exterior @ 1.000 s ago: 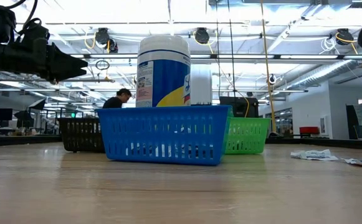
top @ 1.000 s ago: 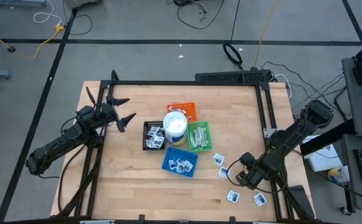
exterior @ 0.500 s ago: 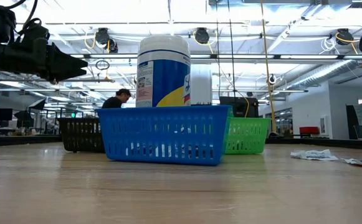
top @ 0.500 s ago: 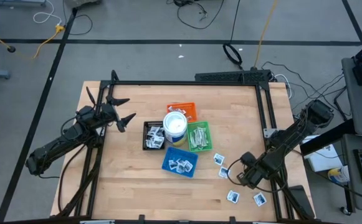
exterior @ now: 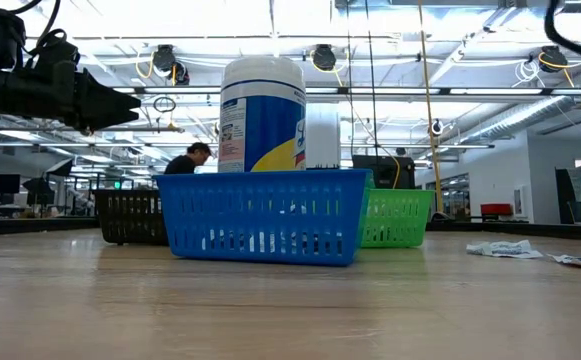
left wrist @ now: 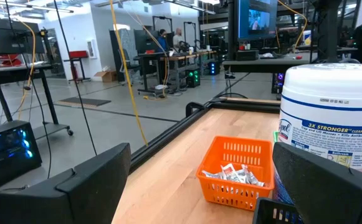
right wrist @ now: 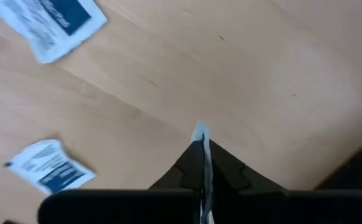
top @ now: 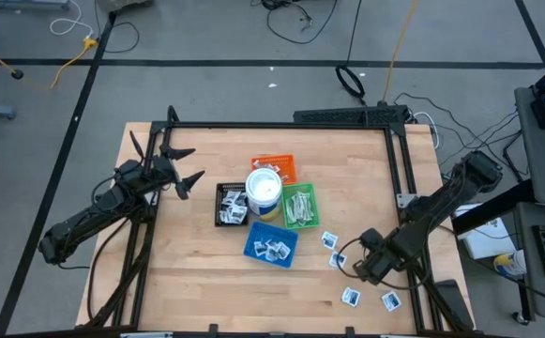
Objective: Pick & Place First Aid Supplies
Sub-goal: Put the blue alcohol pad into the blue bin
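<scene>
My right gripper [right wrist: 202, 163] clamped on white packet [right wrist: 200, 134] edge, above table [right wrist: 280, 68]. Left gripper [top: 180, 167] spread wide, idle near black tray [top: 223, 192].

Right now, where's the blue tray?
In the high view the blue tray sits mid-table, nearest the front edge of the tray cluster, just below the white tub and beside the green tray.

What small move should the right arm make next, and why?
Probably lift straight up. The right gripper is shut on a packet, whose thin edge sticks out between the fingers just above the table. Raising it first should clear the loose packets before carrying it toward the trays.
</scene>
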### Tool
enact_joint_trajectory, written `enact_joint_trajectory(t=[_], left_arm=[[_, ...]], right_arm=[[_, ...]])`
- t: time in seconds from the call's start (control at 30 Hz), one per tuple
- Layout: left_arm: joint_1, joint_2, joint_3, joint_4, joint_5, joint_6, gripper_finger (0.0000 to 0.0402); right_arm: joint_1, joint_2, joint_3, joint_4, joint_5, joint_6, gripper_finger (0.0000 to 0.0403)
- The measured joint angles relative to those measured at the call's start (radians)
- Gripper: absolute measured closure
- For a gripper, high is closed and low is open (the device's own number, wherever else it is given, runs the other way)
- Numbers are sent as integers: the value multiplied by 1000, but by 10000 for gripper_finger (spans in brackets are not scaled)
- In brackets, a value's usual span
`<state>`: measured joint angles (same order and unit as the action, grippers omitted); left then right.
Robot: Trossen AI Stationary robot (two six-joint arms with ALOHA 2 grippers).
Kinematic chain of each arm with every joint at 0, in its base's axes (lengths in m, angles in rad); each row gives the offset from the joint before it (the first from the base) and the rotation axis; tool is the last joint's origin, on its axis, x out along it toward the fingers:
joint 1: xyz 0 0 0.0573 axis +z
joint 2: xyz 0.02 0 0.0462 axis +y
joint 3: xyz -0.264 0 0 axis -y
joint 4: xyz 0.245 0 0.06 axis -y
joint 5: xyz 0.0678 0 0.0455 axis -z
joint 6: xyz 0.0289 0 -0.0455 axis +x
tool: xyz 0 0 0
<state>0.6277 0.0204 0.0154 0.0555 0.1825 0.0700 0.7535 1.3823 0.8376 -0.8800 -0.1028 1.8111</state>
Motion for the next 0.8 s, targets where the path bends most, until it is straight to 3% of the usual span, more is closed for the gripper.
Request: enact_joint_trajectory(t=[0.53, 0.8], left_arm=[[0, 0, 0, 0, 0, 0, 4], [0, 0, 0, 0, 0, 0, 4]], right_arm=[[-148, 6, 258, -339, 0, 11, 400], [-282, 195, 454, -332, 3, -110, 399]])
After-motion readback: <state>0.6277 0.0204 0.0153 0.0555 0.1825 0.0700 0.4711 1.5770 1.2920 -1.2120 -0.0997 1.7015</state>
